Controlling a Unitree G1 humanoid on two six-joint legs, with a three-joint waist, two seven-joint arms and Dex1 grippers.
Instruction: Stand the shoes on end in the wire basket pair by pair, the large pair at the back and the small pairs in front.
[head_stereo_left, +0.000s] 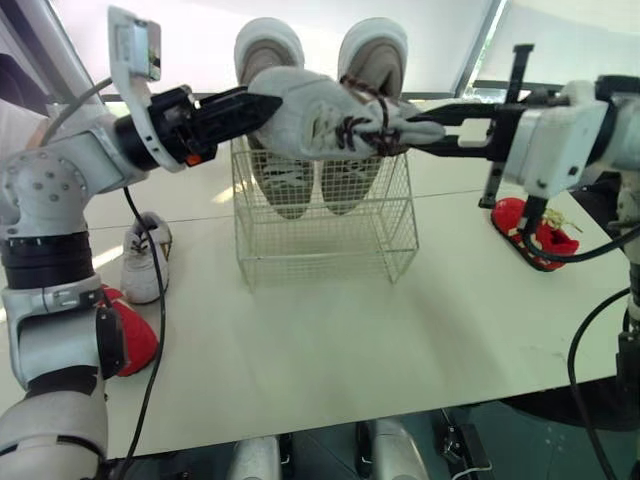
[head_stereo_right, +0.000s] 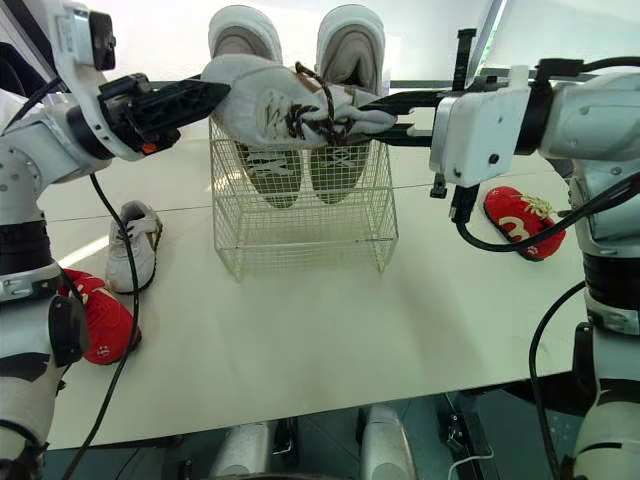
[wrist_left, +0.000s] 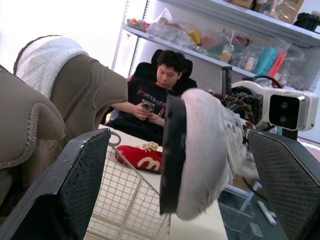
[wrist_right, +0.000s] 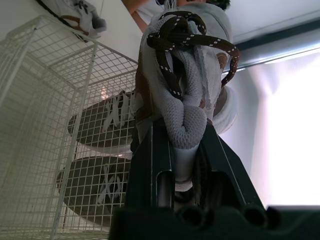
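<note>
Sneaker (head_stereo_left: 320, 120) in right fingers (wrist_right: 146, 170) over basket (head_stereo_left: 330, 255); red shoe (wrist_left: 140, 156) marked white M.

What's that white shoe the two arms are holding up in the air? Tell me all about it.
A small white sneaker of knit-looking fabric, with brown speckled laces tied in a bunch. It hangs roughly level, above the wire basket. The right gripper is clamped on its padded collar; the left gripper, open, flanks the other end.
</note>
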